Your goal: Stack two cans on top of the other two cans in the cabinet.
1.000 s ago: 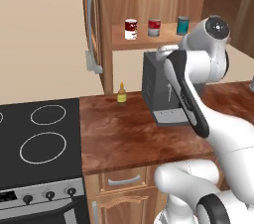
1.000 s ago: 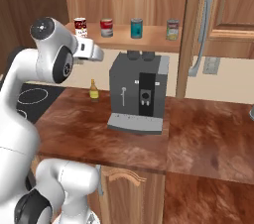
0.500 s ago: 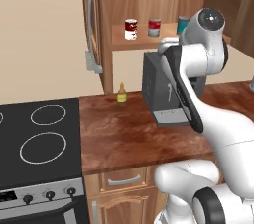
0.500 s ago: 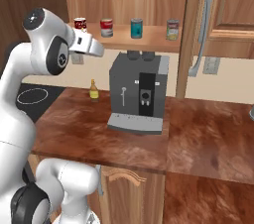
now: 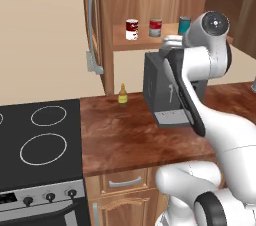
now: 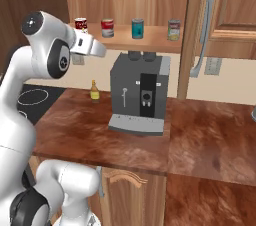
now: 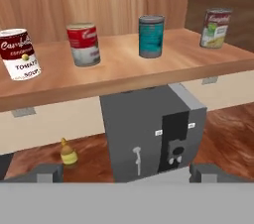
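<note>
Four cans stand apart in a row on the cabinet shelf [image 7: 124,72]: the dark red tomato soup can [image 7: 20,53], the red-over-grey can [image 7: 83,44], the teal can [image 7: 151,36] and the green-labelled can [image 7: 216,28] at the far end. None is stacked. The pincer [image 7: 121,173] hangs released, fingertips wide apart and holding nothing, raised in front of the shelf above the grey coffee machine [image 6: 138,94]. A small yellow bottle [image 5: 122,94] stands on the tabletop [image 5: 125,135] beside the machine.

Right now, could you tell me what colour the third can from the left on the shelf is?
Plain teal, clearest in the hand view.
</note>
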Tool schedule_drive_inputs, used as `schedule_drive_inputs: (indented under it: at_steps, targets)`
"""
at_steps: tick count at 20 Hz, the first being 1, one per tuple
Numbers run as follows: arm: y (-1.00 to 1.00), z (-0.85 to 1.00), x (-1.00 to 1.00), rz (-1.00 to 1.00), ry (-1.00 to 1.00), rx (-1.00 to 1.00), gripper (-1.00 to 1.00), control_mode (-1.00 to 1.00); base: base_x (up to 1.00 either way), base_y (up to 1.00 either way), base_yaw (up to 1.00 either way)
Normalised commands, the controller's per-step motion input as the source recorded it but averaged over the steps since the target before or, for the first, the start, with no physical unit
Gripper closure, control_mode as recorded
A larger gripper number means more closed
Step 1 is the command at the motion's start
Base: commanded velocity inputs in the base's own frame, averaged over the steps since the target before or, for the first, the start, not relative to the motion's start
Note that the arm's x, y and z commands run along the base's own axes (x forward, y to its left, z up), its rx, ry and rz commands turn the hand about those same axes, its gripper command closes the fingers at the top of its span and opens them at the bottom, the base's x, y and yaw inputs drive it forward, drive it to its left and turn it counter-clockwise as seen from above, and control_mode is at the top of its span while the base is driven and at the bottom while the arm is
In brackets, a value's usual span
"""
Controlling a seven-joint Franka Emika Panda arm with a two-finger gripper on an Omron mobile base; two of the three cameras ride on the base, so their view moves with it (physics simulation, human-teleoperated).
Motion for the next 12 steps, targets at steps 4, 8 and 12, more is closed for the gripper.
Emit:
schedule_drive_inputs:
  at_steps: [4,8,12]
  targets:
    - [-0.25,0.0,0.03,-0.18,-0.07,0.0,-1.0,-1.0,0.0,0.0,0.0]
    - [-0.2,0.0,0.11,-0.23,-0.07,0.0,-1.0,-1.0,0.0,0.0,0.0]
    - [-0.21,0.0,0.08,-0.21,-0.03,0.0,-1.0,-1.0,0.0,0.0,0.0]
